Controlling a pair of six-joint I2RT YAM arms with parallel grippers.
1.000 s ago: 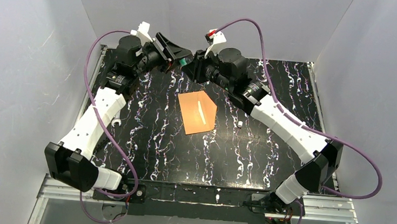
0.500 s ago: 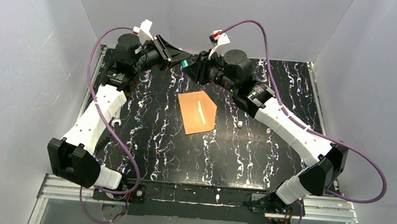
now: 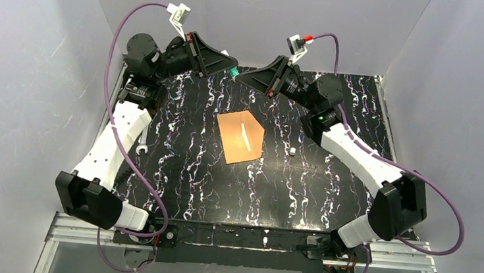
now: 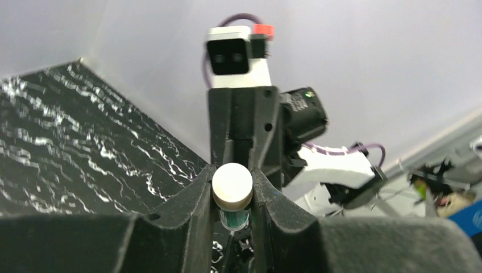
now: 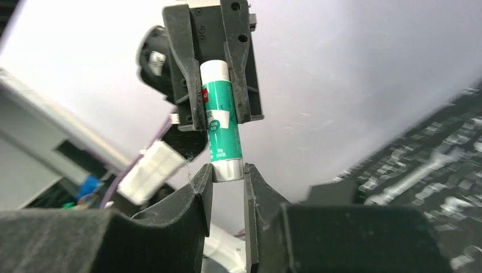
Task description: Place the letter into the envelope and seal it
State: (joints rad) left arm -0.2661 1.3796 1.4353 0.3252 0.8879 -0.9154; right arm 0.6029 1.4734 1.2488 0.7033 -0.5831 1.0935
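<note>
The envelope (image 3: pixel 240 137) lies flat at the middle of the black marbled table (image 3: pixel 183 171). Its long edges run roughly near to far, slightly tilted, and its pale strip (image 3: pixel 244 135) follows the same line, face up.

Well beyond it, raised over the far edge, a green glue stick (image 5: pixel 221 128) spans the two claws, its long axis running from one to the other. The label's print is too small to read.

- Left gripper (image 4: pixel 232 193): clamped on the stick's white end.
- Right gripper (image 5: pixel 227 176): fingers narrowly parted, pinching the grey base.
</note>
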